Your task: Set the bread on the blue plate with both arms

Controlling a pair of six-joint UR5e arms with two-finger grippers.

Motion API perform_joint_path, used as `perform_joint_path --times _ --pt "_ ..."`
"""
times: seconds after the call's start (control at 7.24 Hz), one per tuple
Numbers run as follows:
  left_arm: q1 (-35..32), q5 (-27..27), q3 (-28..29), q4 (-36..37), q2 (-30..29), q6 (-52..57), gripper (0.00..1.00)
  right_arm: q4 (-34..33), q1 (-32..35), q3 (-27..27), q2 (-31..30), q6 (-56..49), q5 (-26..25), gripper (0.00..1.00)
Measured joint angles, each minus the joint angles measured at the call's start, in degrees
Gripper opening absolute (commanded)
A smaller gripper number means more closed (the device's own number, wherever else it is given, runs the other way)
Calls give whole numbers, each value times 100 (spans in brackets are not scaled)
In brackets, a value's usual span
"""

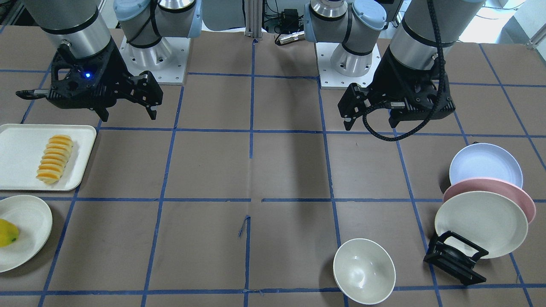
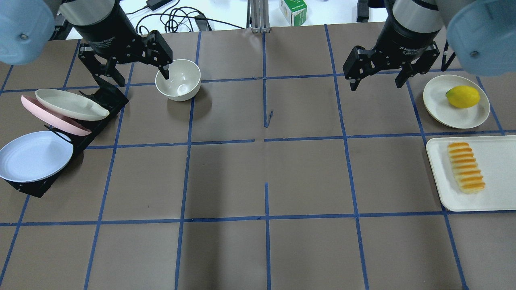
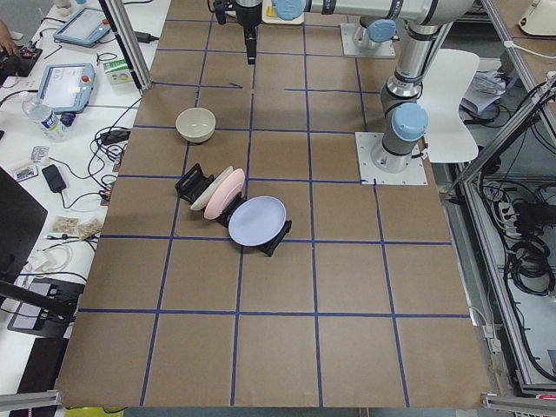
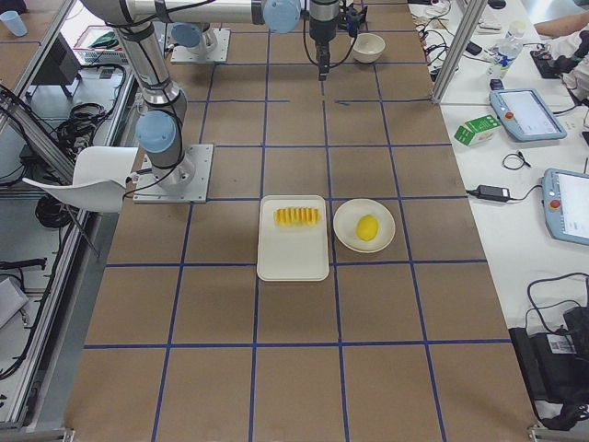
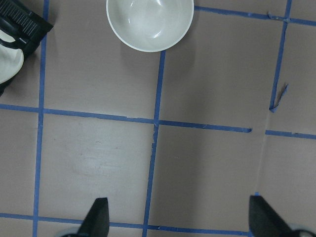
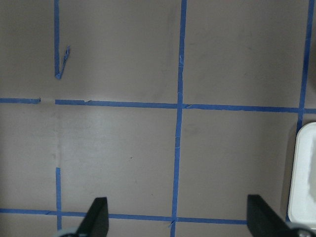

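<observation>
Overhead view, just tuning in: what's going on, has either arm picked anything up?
Nothing is held yet. The left gripper and the right gripper both hang open and empty above the table. The bread lies untouched on the white tray on the right arm's side. The blue plate leans in the black rack on the left arm's side, next to a pink plate and a cream plate.
</observation>
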Motion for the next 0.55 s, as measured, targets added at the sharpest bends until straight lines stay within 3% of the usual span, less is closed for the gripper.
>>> perform_joint_path --times 0.55 --pt "-7 -2 -70 34 79 3 100 10 -1 42 -5 9 5 100"
